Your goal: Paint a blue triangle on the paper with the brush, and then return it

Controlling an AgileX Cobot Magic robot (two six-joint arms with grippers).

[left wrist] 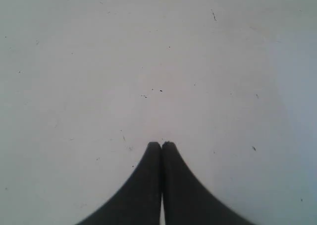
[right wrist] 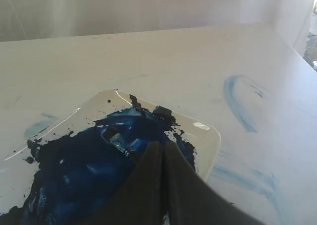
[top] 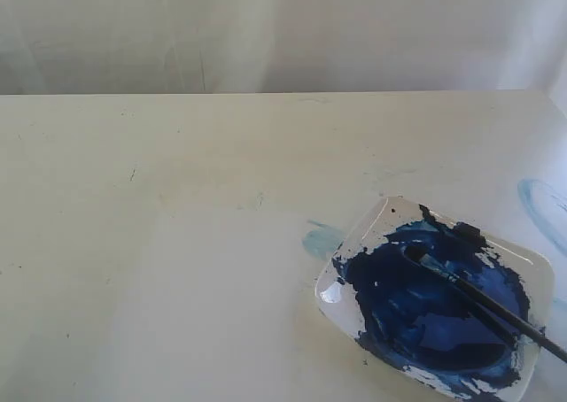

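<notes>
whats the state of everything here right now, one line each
brush: lying in the dish, tip in the paint
dish: smeared with dark blue paint
paper: flat, curved blue strokes right of the dish
left gripper: jaws shut, empty
right gripper: jaws shut

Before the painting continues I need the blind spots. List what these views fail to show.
Brush: exterior view, handle end cut off by the right edge; right wrist view, handle hidden behind the shut right gripper.
Dish: exterior view, lower rim cut off by the bottom edge.
Paper: exterior view, edges too faint to trace.
Left gripper: left wrist view, paper or table beneath it, cannot tell.
</notes>
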